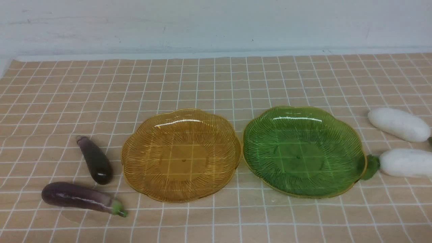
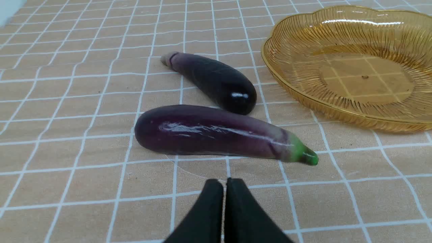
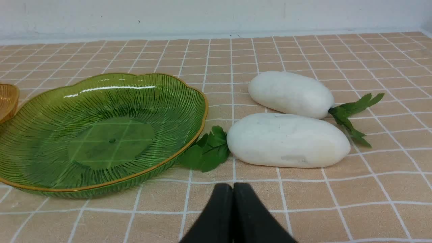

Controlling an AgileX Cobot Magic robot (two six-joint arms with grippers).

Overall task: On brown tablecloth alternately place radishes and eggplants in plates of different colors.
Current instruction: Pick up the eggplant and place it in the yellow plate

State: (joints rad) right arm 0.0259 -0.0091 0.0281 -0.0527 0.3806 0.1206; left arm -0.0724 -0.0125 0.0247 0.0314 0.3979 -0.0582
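Two eggplants (image 1: pixel 95 164) lie left of amber plate (image 1: pixel 182 162), two radishes (image 1: pixel 400 124) right of green plate (image 1: pixel 298 158), all on brown tablecloth (image 1: pixel 216 84). Each pair sits on its own arm's side, prob. for alternating picks. Nothing plated yet. Closed & empty: left fingers (image 2: pixel 211 209), right fingers (image 3: pixel 221 216).

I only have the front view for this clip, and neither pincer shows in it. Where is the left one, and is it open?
Observer: The left pincer is shut. It points toward the lighter eggplant without touching it.
Operator: And the right one?
Observer: The right pincer is shut as well, facing the nearer radish with a gap between them.
Operator: The farther radish is cut off at my frame edge. Any leaves on it?
Observer: Yes, the farther radish has green leaves on the end away from the green plate.
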